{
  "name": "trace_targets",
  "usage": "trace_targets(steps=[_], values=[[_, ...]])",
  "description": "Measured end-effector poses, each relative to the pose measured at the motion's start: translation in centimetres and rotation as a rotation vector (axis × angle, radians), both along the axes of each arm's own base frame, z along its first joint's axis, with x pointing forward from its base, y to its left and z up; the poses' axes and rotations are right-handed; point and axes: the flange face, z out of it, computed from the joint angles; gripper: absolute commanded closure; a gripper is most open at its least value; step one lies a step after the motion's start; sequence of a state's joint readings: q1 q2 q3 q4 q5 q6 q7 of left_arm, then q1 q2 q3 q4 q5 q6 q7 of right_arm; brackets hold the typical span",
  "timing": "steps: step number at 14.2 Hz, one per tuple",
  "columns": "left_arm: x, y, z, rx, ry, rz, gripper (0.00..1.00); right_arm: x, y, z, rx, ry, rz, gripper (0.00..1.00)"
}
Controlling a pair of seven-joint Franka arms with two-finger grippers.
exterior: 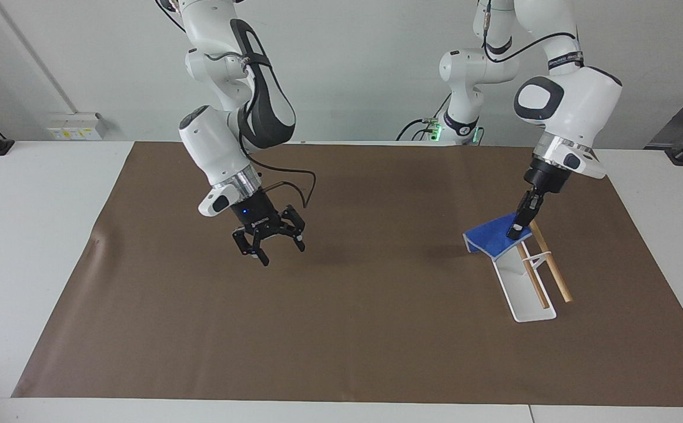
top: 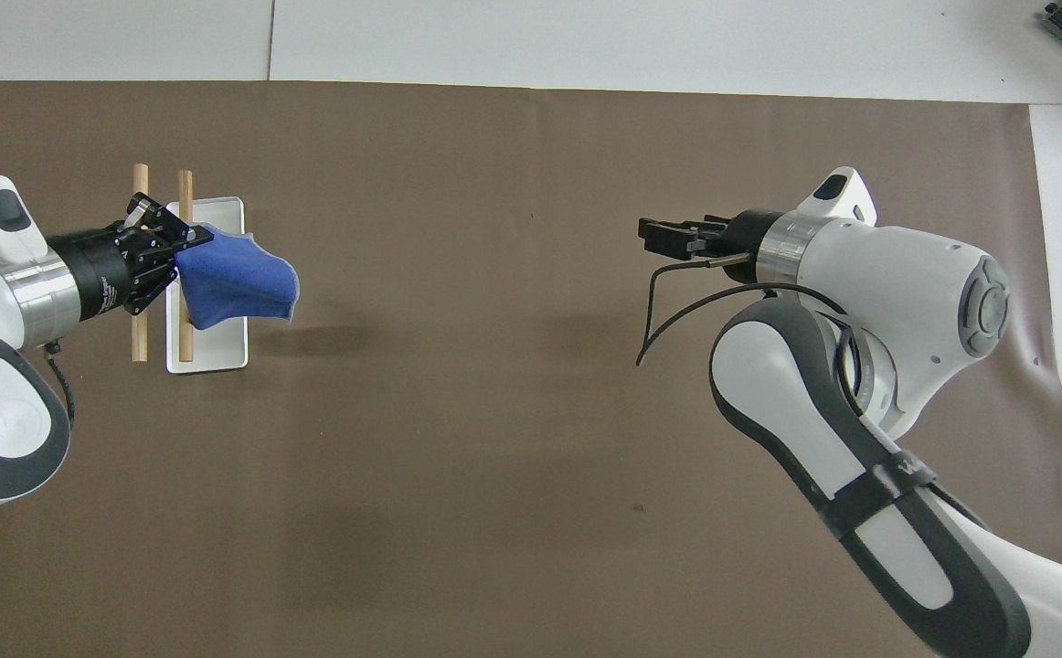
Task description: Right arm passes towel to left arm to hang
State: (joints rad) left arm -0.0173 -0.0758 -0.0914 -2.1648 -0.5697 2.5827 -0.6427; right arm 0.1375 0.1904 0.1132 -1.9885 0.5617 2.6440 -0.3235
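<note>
My left gripper (exterior: 521,226) is shut on one edge of the royal-blue towel (exterior: 494,241) and holds it in the air over the end of the rack nearer to the robots; it shows in the overhead view too (top: 179,251), with the towel (top: 234,288) hanging over the rack's white base. The rack has two wooden rods (exterior: 550,264) on a white base (exterior: 521,294). My right gripper (exterior: 271,241) is open and empty, up over the mat toward the right arm's end; it also shows in the overhead view (top: 668,239).
A brown mat (exterior: 341,329) covers most of the white table (exterior: 36,194). The right arm's loose black cable (top: 677,311) hangs below its wrist.
</note>
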Motion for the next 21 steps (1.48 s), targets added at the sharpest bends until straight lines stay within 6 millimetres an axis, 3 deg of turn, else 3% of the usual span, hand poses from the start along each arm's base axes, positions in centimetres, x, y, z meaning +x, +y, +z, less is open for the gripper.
trace_targets(steps=[3, 6, 10, 15, 21], values=[[0.2, 2.7, -0.1, -0.004, 0.002, 0.048, 1.00, 0.4, -2.9, 0.4, -0.178, 0.053, 0.119, 0.00], [0.3, 5.2, -0.2, -0.007, 0.003, 0.092, 1.00, 0.6, -4.3, 2.6, -0.321, 0.104, 0.175, 0.00], [0.2, 8.2, -0.5, -0.010, 0.010, 0.143, 1.00, 0.0, -4.3, 7.1, -0.376, 0.175, 0.036, 0.00], [-0.1, 10.1, -1.2, -0.012, 0.023, 0.178, 1.00, -0.8, -5.1, 11.6, -0.375, 0.222, -0.104, 0.00], [-0.5, 13.9, -1.2, 0.018, 0.018, 0.228, 1.00, -2.5, -10.2, 17.3, -0.373, 0.247, -0.205, 0.00]])
